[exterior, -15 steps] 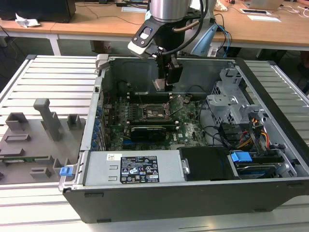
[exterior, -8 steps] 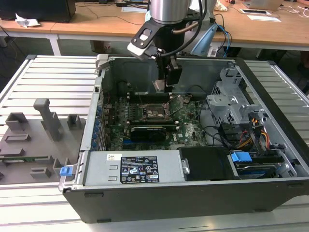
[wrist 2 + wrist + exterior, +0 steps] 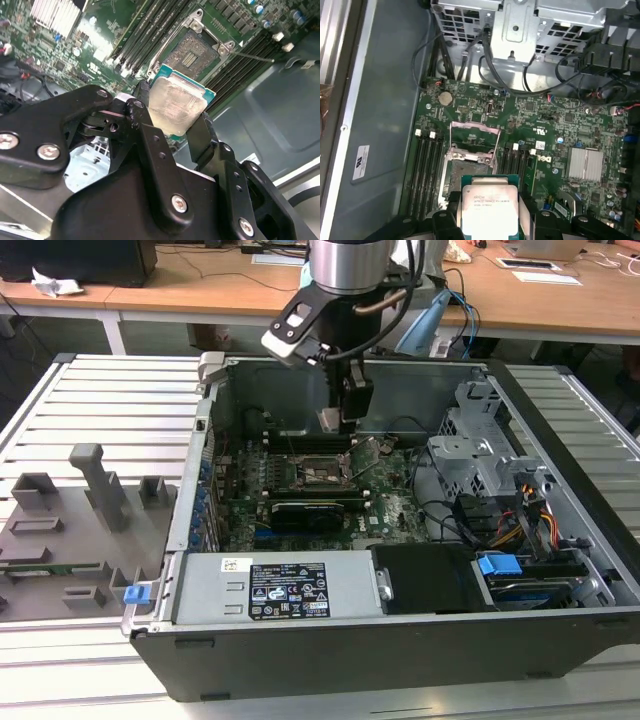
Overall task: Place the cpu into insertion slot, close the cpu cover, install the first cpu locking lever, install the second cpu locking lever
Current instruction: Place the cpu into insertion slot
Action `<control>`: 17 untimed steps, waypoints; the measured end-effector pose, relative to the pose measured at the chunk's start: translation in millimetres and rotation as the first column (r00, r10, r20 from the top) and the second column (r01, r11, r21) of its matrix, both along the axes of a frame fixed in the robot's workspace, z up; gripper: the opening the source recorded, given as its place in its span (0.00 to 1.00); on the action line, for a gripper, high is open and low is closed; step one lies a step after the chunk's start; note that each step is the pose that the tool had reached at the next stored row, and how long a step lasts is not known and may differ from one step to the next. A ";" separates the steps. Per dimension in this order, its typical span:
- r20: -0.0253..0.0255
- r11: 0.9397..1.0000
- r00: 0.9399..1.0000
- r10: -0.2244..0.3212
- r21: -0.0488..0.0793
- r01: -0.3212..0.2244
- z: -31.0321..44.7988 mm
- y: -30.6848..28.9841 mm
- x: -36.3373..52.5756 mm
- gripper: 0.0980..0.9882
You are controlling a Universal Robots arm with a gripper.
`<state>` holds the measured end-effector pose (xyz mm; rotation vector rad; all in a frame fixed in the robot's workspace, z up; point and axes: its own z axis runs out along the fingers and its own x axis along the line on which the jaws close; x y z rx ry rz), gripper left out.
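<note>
— CPU (image 3: 177,100): where, exactly?
— Pinched by its edges in the tool (image 3: 173,114), which is clenched on it. It hangs above the board (image 3: 547,125), clear of the open insertion slot (image 3: 192,52).
— Doing this well?
— I'd judge: square its corners to the slot's rim, keep it level, come down softly. The cover (image 3: 473,135) stands raised, out of the way.

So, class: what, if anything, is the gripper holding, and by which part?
The gripper holds the cpu, pinched by two opposite edges.
</note>
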<state>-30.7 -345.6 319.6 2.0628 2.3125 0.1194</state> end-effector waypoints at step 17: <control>0.000 0.993 0.993 -0.120 0.000 0.120 -12.3 0.1 -0.2 0.50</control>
